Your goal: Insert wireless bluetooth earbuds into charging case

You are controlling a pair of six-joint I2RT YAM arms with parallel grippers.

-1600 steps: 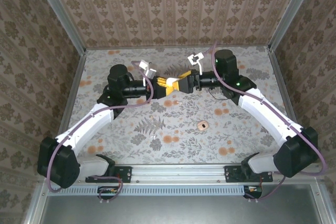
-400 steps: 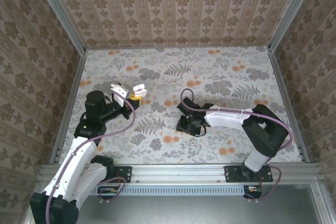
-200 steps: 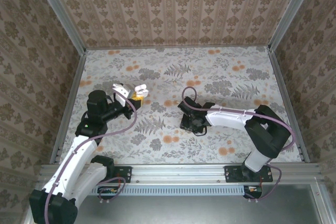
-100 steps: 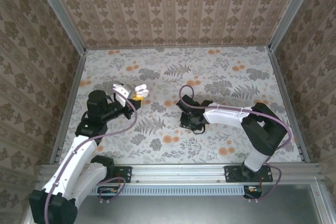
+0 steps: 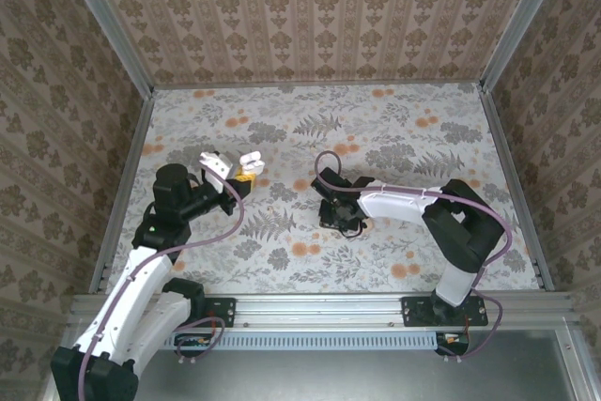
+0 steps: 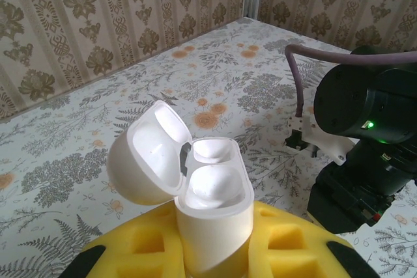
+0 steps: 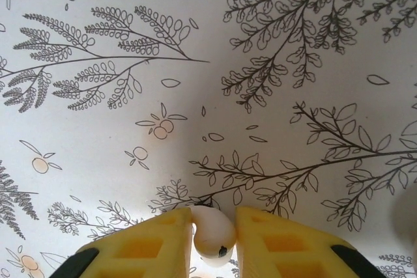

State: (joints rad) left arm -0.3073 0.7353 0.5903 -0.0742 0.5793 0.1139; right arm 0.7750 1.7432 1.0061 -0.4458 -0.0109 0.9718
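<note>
The white charging case (image 6: 215, 226) stands upright between the yellow foam pads of my left gripper (image 6: 215, 252), which is shut on it. Its lid (image 6: 150, 154) hangs open to the left. From above, the case (image 5: 250, 163) is raised over the table's left side. Whether its wells hold anything I cannot tell. Low over the table's middle, my right gripper (image 5: 343, 223) points down. In the right wrist view, the pads of the right gripper (image 7: 214, 242) press both sides of a small white earbud (image 7: 212, 229) at the table surface.
Floral-patterned table (image 5: 394, 138) with patterned walls on three sides and a metal rail (image 5: 319, 307) along the near edge. The right arm's black wrist (image 6: 365, 109) is to the right of the held case in the left wrist view.
The right gripper's pads have narrowed onto the earbud, and that arm has come down to the table. The left arm and the case have moved left and down.
</note>
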